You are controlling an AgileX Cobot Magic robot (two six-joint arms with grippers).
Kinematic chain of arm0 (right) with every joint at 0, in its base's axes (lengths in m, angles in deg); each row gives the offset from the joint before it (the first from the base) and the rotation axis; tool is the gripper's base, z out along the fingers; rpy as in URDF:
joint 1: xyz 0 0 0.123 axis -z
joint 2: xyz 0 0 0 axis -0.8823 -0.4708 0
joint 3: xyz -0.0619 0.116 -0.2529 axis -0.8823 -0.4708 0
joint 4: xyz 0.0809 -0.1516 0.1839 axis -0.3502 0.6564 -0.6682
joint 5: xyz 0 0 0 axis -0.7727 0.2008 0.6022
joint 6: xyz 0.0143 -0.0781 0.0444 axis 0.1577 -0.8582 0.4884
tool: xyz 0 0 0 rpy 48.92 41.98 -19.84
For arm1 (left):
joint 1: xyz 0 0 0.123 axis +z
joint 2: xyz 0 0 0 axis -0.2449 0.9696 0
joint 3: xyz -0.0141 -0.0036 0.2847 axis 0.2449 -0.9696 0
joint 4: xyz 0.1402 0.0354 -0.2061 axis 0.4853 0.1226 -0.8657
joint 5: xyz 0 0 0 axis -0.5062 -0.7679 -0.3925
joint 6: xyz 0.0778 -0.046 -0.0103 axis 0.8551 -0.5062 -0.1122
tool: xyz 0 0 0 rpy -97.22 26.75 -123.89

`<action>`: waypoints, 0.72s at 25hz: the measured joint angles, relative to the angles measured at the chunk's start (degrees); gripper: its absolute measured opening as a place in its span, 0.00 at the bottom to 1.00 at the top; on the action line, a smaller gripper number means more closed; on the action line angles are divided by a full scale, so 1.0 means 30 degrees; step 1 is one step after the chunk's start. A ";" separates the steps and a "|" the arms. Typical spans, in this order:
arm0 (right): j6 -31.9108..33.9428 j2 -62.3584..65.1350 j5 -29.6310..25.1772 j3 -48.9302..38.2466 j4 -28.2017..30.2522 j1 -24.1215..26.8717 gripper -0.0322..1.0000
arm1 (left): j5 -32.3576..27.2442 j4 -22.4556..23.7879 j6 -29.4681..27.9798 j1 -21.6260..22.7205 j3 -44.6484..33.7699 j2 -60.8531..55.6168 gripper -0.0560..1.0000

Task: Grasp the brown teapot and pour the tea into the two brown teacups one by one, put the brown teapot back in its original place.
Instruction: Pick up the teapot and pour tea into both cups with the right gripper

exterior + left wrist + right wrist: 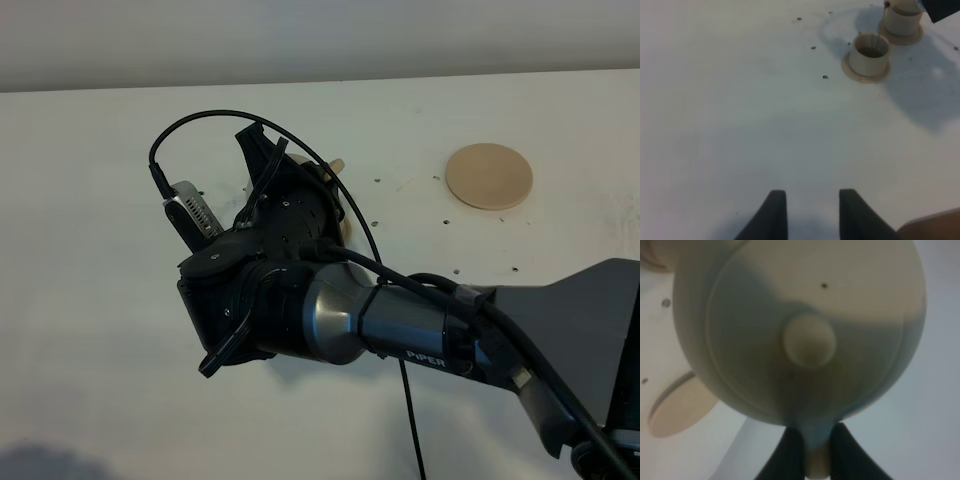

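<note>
one brown teapot (800,315) hangs off the desk (740,100), its loop handle pinched tight in the right pincer (815,442). a thin thread runs from it into the nearer teacup (869,54), which stands just beside the second teacup (902,22). the round coaster (489,176) lies bare, well apart. the left pincer (812,202) hovers parted, holding nothing.

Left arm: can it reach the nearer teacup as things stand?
Probably, coming in low: only bare table lies between the open left pincer and the nearer teacup. From above, likely not: the teapot, shut in the right pincer, seems to hang over it.
</note>
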 joint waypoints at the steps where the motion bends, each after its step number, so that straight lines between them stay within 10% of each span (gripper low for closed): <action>1: 0.0000 0.0000 0.0000 0.0000 0.0000 0.0000 0.14 | 0.0000 0.0000 0.0000 0.0000 0.0000 0.0000 0.28; 18: 0.0000 0.0000 0.0000 0.0000 0.0000 0.0000 0.14 | 0.0000 0.0000 0.0000 0.0000 0.0000 0.0000 0.28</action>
